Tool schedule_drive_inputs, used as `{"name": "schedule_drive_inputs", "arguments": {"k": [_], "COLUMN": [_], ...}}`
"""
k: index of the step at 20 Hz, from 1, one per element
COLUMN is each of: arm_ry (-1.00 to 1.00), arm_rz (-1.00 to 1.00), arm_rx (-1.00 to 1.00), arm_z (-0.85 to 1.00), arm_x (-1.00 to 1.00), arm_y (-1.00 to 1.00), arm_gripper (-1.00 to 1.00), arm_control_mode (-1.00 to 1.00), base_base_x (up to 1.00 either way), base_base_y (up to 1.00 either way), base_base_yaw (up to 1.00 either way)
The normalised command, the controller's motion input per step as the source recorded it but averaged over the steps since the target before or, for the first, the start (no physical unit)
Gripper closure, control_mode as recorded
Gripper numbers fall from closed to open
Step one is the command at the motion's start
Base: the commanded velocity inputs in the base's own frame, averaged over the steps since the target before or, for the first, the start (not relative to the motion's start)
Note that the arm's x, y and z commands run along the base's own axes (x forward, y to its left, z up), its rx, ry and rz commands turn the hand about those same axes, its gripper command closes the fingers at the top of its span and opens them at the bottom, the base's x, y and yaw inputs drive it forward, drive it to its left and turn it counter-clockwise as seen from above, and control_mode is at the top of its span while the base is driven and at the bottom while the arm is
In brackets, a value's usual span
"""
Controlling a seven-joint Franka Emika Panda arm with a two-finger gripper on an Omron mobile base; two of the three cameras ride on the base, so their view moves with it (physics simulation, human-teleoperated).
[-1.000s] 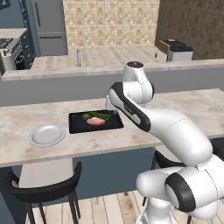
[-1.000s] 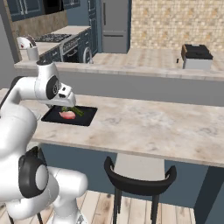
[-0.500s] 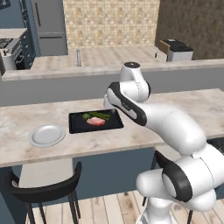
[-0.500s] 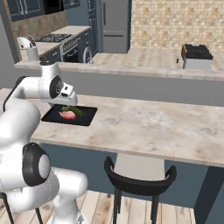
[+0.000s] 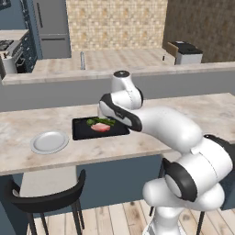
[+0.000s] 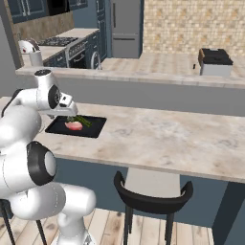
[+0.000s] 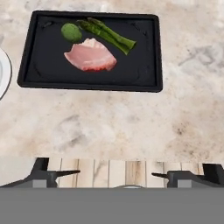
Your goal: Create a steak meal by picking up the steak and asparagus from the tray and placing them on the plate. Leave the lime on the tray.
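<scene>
Reaching for the steak on the tray, nothing gripped yet.
The gripper has its fingers spread wide apart and empty; the steak lies well ahead of them, slightly toward the left fingertip, mid-tray, with the lime and asparagus just beyond it. A good approach would bring the hand forward over the meat, straddle its narrower width, and avoid nudging the lime. The plate sits beside the tray's left end.

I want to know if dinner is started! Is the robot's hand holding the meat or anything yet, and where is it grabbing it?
Nothing is held. The gripper is open and empty; the steak, asparagus and lime all lie on the tray.
</scene>
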Motion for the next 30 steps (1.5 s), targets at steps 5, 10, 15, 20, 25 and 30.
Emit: {"name": "schedule_drive_inputs", "arguments": {"k": [5,10,15,20,25,30], "arm_ry": [0.0,0.0,0.01,0.0,0.0,0.0], "arm_rz": [0.03,0.07,0.04,0.0,0.0,0.0], "arm_rx": [-0.15,-0.17,-0.18,-0.14,-0.02,0.0], "arm_z": [-0.31,-0.36,-0.41,-0.29,-0.01,-0.02], "arm_x": [0.09,0.07,0.14,0.24,0.32,0.35], "arm_y": [0.44,0.11,0.0,0.0,0.0,0.0], "arm_gripper": [-1.0,-1.0,-1.0,-1.0,-1.0,-1.0], "arm_control_mode": [-1.0,-1.0,-1.0,-1.0,-1.0,-1.0], "base_base_x": [0.0,0.0,0.0,0.0,0.0,0.0], "base_base_y": [0.0,0.0,0.0,0.0,0.0,0.0], "base_base_yaw": [0.0,0.0,0.0,0.0,0.0,0.0]}}
